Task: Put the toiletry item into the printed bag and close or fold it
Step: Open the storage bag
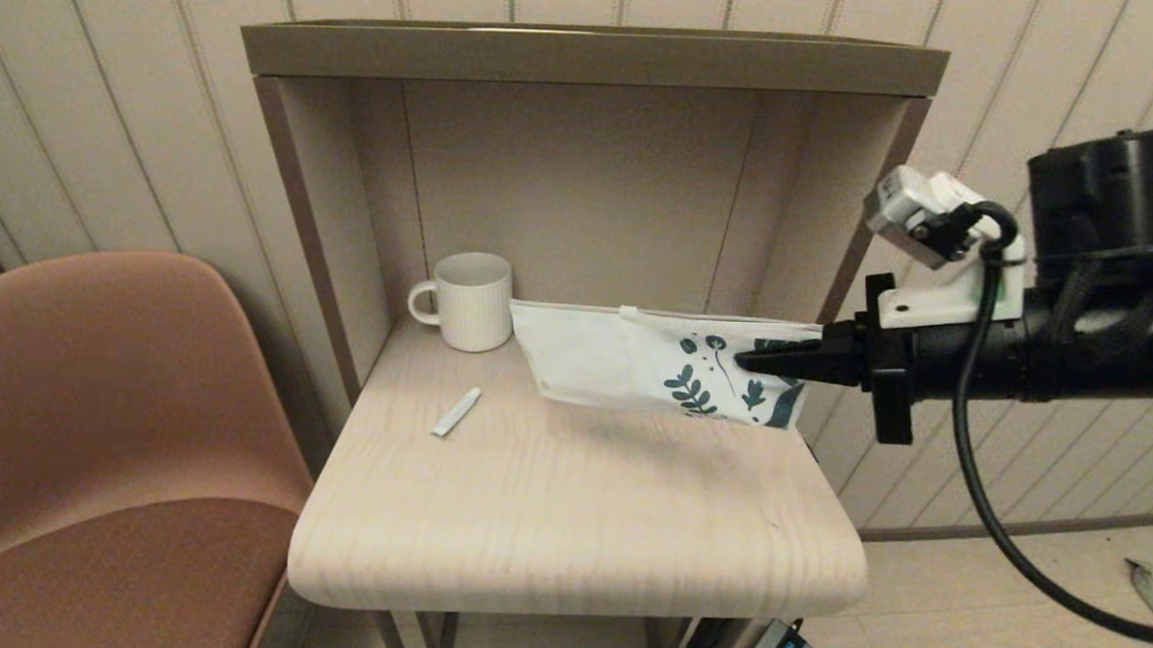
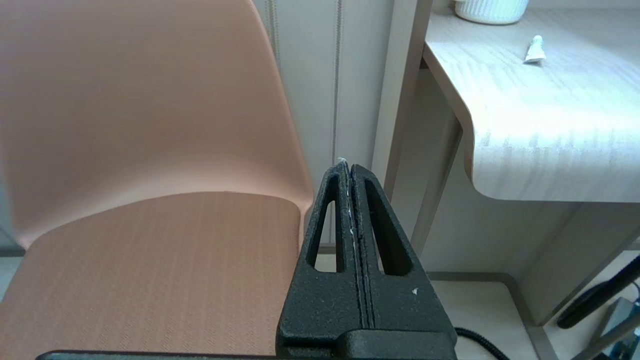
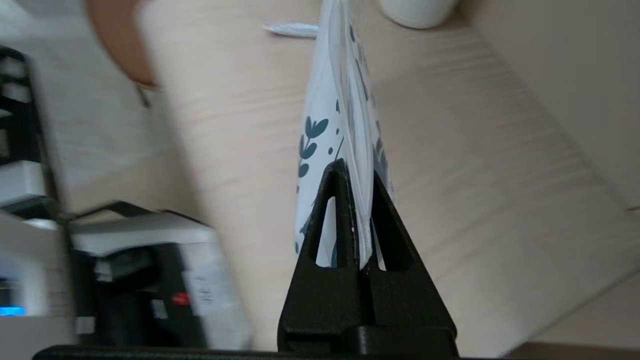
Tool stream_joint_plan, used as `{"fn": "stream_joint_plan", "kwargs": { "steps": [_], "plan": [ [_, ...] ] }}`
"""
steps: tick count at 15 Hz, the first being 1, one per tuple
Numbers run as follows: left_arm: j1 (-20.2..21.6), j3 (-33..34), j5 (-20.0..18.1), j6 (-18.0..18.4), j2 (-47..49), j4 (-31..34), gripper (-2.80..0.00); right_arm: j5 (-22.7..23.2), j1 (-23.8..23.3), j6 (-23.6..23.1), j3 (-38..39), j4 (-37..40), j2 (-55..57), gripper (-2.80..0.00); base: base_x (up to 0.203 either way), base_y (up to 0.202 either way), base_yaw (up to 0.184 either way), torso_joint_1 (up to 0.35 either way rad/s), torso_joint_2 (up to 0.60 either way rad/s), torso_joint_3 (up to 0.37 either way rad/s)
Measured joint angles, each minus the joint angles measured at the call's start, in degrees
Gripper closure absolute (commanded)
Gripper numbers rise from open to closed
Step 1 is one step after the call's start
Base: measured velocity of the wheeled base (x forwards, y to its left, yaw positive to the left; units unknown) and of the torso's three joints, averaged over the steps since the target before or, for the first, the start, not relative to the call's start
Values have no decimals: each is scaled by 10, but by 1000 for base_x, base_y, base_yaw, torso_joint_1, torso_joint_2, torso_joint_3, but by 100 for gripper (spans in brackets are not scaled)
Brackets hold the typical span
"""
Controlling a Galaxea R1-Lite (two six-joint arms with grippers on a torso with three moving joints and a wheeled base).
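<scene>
White printed bag [image 1: 633,360] pinched in right claw [image 1: 743,361].

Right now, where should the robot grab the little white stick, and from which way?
Probably across its narrow middle, coming straight down from above. The toiletry item lies flat and alone on the table, slim enough to pinch across. The right gripper is shut on the printed bag; the left gripper is shut, low beside the chair.

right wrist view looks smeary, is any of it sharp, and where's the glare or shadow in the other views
Right wrist view: surroundings streaked; right gripper and pinched printed bag sharper. Left wrist view: glare on the table. Head view: soft shadow under the bag.
</scene>
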Motion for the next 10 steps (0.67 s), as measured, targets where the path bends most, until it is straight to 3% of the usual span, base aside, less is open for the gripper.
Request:
{"fn": "stream_joint_plan", "kwargs": {
  "steps": [4, 6, 10],
  "plan": [
    [0, 0, 1, -1, 0, -1, 0, -1, -2, -15, -9, 33, 2, 0, 0, 0, 0, 0, 0, 0],
    [0, 0, 1, -1, 0, 0, 0, -1, 10, -16, 28, 33, -21, 0, 0, 0, 0, 0, 0, 0],
    [0, 0, 1, -1, 0, -1, 0, 0, 81, -39, 104, 21, -72, 0, 0, 0, 0, 0, 0, 0]
  ]
}}
